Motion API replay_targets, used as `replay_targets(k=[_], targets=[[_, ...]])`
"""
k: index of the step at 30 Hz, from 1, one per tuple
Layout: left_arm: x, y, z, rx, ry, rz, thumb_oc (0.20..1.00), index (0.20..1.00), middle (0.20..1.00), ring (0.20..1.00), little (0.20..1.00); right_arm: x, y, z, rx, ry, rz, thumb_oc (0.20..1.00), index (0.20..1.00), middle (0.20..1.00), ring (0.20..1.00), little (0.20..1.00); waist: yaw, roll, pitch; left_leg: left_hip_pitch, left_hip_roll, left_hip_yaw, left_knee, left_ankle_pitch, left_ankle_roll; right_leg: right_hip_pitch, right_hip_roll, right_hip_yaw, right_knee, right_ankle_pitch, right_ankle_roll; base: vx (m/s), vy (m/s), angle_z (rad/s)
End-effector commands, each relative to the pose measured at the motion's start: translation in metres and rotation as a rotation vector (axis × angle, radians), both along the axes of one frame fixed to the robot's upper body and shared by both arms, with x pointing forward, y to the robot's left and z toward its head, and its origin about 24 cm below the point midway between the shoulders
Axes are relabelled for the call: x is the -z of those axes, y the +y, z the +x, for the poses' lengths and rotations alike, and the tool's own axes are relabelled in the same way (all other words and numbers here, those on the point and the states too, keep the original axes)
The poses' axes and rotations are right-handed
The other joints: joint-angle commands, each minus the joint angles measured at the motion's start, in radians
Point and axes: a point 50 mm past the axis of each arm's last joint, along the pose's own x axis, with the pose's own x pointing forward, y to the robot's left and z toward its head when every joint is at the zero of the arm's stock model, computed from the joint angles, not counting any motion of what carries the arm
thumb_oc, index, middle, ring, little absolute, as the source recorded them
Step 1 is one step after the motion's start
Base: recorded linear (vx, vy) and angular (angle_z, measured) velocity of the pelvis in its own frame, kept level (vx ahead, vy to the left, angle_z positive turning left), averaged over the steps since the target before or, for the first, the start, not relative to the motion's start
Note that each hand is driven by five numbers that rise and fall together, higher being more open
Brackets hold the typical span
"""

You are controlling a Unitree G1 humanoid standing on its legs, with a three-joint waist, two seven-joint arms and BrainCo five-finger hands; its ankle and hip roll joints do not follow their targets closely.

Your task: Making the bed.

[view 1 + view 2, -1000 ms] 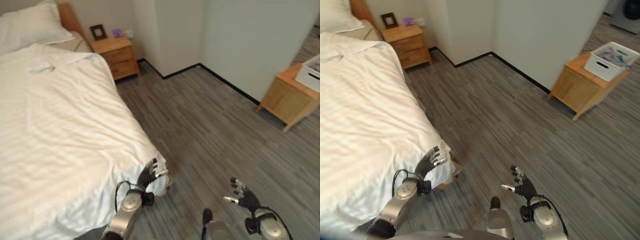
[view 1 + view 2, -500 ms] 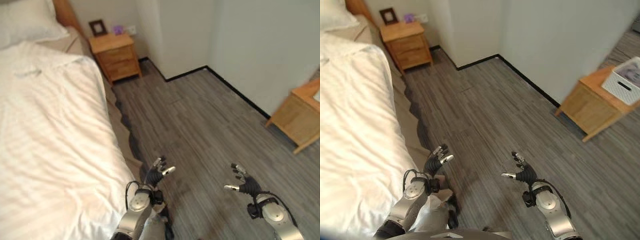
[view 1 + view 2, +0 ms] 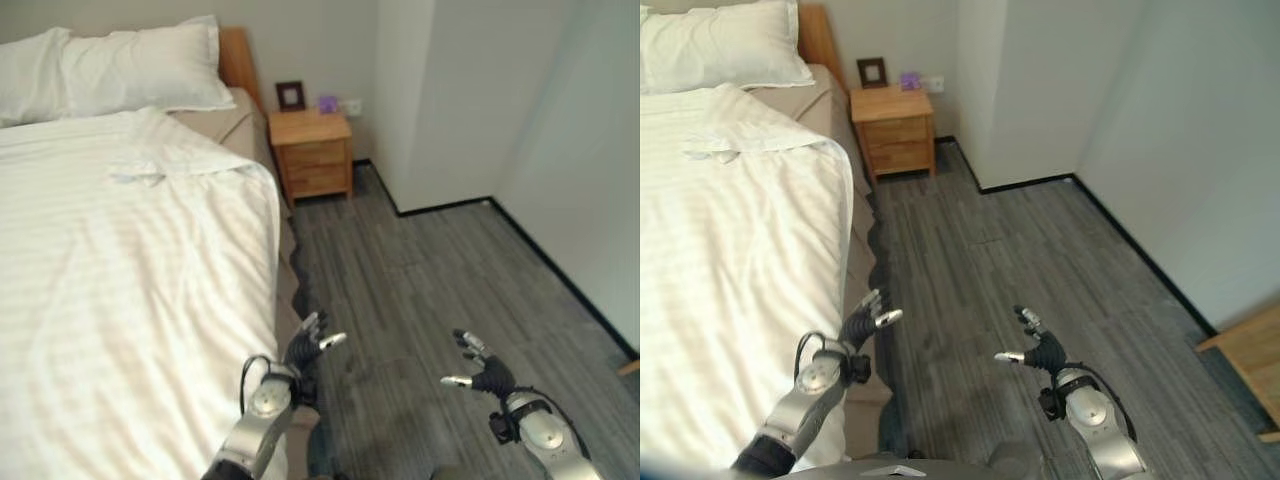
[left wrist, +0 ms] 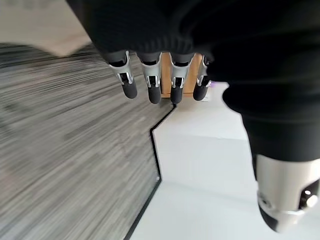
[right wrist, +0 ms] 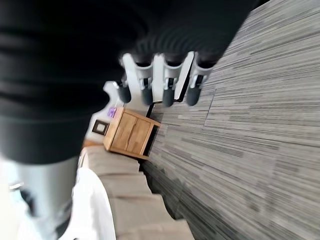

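1. On your left, the bed (image 3: 120, 300) is running lengthwise away from you, its long axis pointing toward the wooden headboard (image 3: 236, 55) at the far wall, where two white pillows (image 3: 140, 75) are lying side by side.
2. A white striped duvet (image 3: 730, 260) is covering most of the mattress; its top edge is lying folded and slightly rumpled just short of the pillows, leaving a beige strip of mattress showing there.
3. Along the side nearest you, the duvet's edge is hanging only a little over the side of the bed, so the beige mattress side (image 3: 855, 270) is showing.
4. Your left hand (image 3: 305, 348) is hovering just beside that bed edge, fingers spread and relaxed, grasping nothing.
5. Your right hand (image 3: 1040, 352) is hanging over the floor, well apart from the bed, fingers loose and holding nothing.
6. The grey plank floor (image 3: 430, 290) is giving you open room between the bed and the pale walls.
7. A wooden nightstand (image 3: 895, 125) is standing just beside the headboard, carrying a small dark picture frame (image 3: 872, 71) and a small purple object (image 3: 910, 80).
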Motion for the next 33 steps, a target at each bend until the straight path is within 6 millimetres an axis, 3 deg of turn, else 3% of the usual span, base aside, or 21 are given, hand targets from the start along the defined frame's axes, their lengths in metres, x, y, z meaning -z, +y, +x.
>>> replay_targets(k=[1,3,5,6,9,10,12,14,16,18,19,21,23,24,26,27,28,30,32,33], targets=[[-0.002,0.004,-0.006,0.009,-0.037,0.017,1.0,1.0,1.0,1.0,1.0,-0.02,-0.002,0.021,0.039,-0.137,0.034,1.0,1.0,1.0,1.0,1.0,0.011,-0.069,-0.027,-0.044,-0.013,0.146,-0.039,0.039,-0.118,0.164,0.079,0.062,-0.259,0.217,0.037,0.43,-0.14,1.16],[0.0,0.006,-0.007,-0.004,-0.032,0.02,1.0,1.0,1.0,1.0,1.0,-0.018,-0.004,0.02,0.059,-0.133,0.036,1.0,1.0,1.0,1.0,1.0,-0.008,-0.079,-0.029,-0.004,-0.017,0.111,-0.039,0.005,-0.138,0.144,0.124,0.111,-0.434,0.23,0.046,0.43,-0.112,1.08],[0.0,0.008,-0.007,-0.01,-0.034,0.02,1.0,1.0,1.0,1.0,1.0,-0.018,-0.005,0.019,0.058,-0.132,0.033,1.0,1.0,1.0,1.0,1.0,-0.012,-0.083,-0.031,0.004,-0.019,0.101,-0.039,-0.001,-0.148,0.14,0.127,0.098,-0.482,0.256,0.054,0.35,-0.094,1.03],[0.001,0.012,-0.007,-0.025,-0.031,0.031,1.0,1.0,1.0,1.0,1.0,-0.016,-0.005,0.018,0.062,-0.123,0.035,1.0,1.0,1.0,1.0,1.0,-0.021,-0.085,-0.034,0.029,-0.019,0.08,-0.039,-0.02,-0.161,0.103,0.138,0.093,-0.556,0.299,0.068,0.47,-0.129,0.46],[0.005,0.016,-0.008,-0.044,-0.018,0.043,1.0,1.0,1.0,1.0,1.0,-0.008,-0.006,0.012,0.073,-0.085,0.03,1.0,1.0,1.0,1.0,1.0,-0.049,-0.078,-0.032,0.098,-0.01,0.032,-0.039,-0.057,-0.178,0.026,0.145,0.129,-0.564,0.318,0.081,0.63,-0.19,0.13],[0.009,0.016,-0.01,-0.046,-0.001,0.042,1.0,1.0,1.0,1.0,1.0,0.0,-0.007,0.004,0.081,-0.043,0.027,1.0,1.0,1.0,1.0,1.0,-0.062,-0.077,-0.039,0.152,-0.002,-0.012,-0.039,-0.071,-0.19,0.045,0.152,0.155,-0.549,0.325,0.069,0.55,-0.206,0.72],[0.009,0.016,-0.01,-0.046,-0.001,0.042,1.0,1.0,1.0,1.0,1.0,0.0,-0.007,0.004,0.081,-0.043,0.027,1.0,1.0,1.0,1.0,1.0,-0.065,-0.075,-0.035,0.157,0.001,-0.014,-0.039,-0.072,-0.191,0.051,0.154,0.15,-0.55,0.324,0.069,0.36,-0.162,0.69],[0.011,0.009,-0.011,-0.045,0.005,0.015,1.0,1.0,1.0,1.0,1.0,0.008,-0.012,-0.003,0.075,0.005,-0.002,1.0,1.0,1.0,1.0,1.0,-0.066,-0.059,-0.034,0.135,0.042,-0.042,0.108,-0.01,-0.226,0.097,0.161,0.142,-0.562,0.337,0.033,0.54,-0.31,0.35],[0.01,0.011,-0.013,-0.07,0.006,-0.018,1.0,1.0,1.0,1.0,1.0,0.012,-0.016,-0.005,0.072,0.031,-0.018,1.0,1.0,1.0,1.0,1.0,-0.058,-0.055,-0.025,0.021,0.077,-0.08,0.386,0.157,-0.27,0.161,0.174,0.124,-0.559,0.311,-0.01,0.43,-0.358,0.58],[0.008,0.014,-0.013,-0.083,0.007,-0.033,1.0,1.0,1.0,1.0,1.0,0.01,-0.018,-0.005,0.07,0.024,-0.024,1.0,1.0,1.0,1.0,1.0,-0.032,-0.074,0.009,-0.109,0.123,-0.065,0.659,0.28,-0.28,0.236,0.189,0.108,-0.558,0.253,-0.066,0.42,-0.459,0.48],[0.007,0.016,-0.013,-0.076,0.002,-0.031,1.0,1.0,1.0,1.0,1.0,0.008,-0.02,-0.003,0.066,0.019,-0.028,1.0,1.0,1.0,1.0,1.0,-0.011,-0.093,0.027,-0.171,0.105,-0.066,0.789,0.274,-0.266,0.268,0.188,0.11,-0.561,0.233,-0.086,0.42,-0.455,0.23],[0.006,0.017,-0.015,-0.066,-0.003,-0.026,1.0,1.0,1.0,1.0,1.0,0.004,-0.022,0.001,0.062,0.005,-0.045,1.0,1.0,1.0,1.0,1.0,0.025,-0.111,0.064,-0.302,0.093,-0.045,0.892,0.225,-0.245,0.327,0.192,0.132,-0.564,0.196,-0.105,0.4,-0.325,-0.17],[0.007,0.018,-0.016,-0.079,0.007,-0.029,1.0,1.0,1.0,1.0,1.0,0.001,-0.024,0.003,0.057,-0.005,-0.056,1.0,1.0,1.0,1.0,1.0,0.047,-0.107,0.079,-0.391,0.108,-0.024,0.813,0.188,-0.239,0.372,0.186,0.142,-0.564,0.165,-0.098,0.44,-0.136,-0.03],[0.008,0.018,-0.017,-0.083,0.01,-0.032,1.0,1.0,1.0,1.0,1.0,-0.002,-0.023,0.005,0.052,-0.014,-0.058,1.0,1.0,1.0,1.0,1.0,0.055,-0.105,0.074,-0.418,0.104,-0.003,0.706,0.193,-0.237,0.39,0.184,0.145,-0.564,0.146,-0.093,0.51,-0.037,0.1],[0.008,0.019,-0.019,-0.081,0.011,-0.039,1.0,1.0,1.0,1.0,1.0,-0.003,-0.022,0.007,0.049,-0.027,-0.055,1.0,1.0,1.0,1.0,1.0,0.069,-0.09,0.056,-0.423,0.075,0.022,0.437,0.2,-0.222,0.417,0.192,0.158,-0.564,0.111,-0.074,0.62,0.026,-0.07],[0.011,0.019,-0.022,-0.081,0.02,-0.034,1.0,1.0,1.0,1.0,1.0,-0.003,-0.021,0.007,0.045,-0.033,-0.052,1.0,1.0,1.0,1.0,1.0,0.073,-0.069,0.045,-0.414,0.075,0.048,0.206,0.232,-0.231,0.443,0.21,0.165,-0.564,0.079,-0.059,0.66,0.066,-0.08],[0.012,0.017,-0.023,-0.075,0.024,-0.031,1.0,1.0,1.0,1.0,1.0,-0.002,-0.019,0.006,0.033,-0.027,-0.055,1.0,1.0,1.0,1.0,1.0,0.073,-0.056,0.03,-0.406,0.082,0.071,0.082,0.259,-0.231,0.463,0.214,0.165,-0.564,0.065,-0.051,0.49,0.055,-0.1],[0.014,0.012,-0.024,-0.059,0.03,-0.025,1.0,1.0,1.0,1.0,1.0,-0.001,-0.017,0.006,0.014,-0.021,-0.065,1.0,1.0,1.0,1.0,1.0,0.071,-0.051,0.013,-0.416,0.079,0.087,-0.039,0.264,-0.23,0.512,0.202,0.167,-0.564,0.033,-0.035,0.66,0.02,-0.22],[0.012,0.014,-0.026,-0.068,0.023,-0.043,1.0,1.0,1.0,1.0,1.0,0.0,-0.014,0.007,-0.003,-0.01,-0.063,1.0,1.0,1.0,1.0,1.0,0.074,-0.049,-0.015,-0.377,0.061,0.052,-0.039,0.276,-0.219,0.571,0.191,0.188,-0.56,0.003,-0.023,0.85,0.032,-0.27],[0.009,0.009,-0.024,-0.036,0.017,-0.051,1.0,1.0,1.0,1.0,1.0,0.001,-0.008,0.006,-0.025,-0.017,-0.07,1.0,1.0,1.0,1.0,1.0,0.077,-0.052,-0.024,-0.353,0.037,0.047,-0.039,0.284,-0.198,0.543,0.17,0.188,-0.403,0.026,-0.001,0.58,0.054,-0.56]])
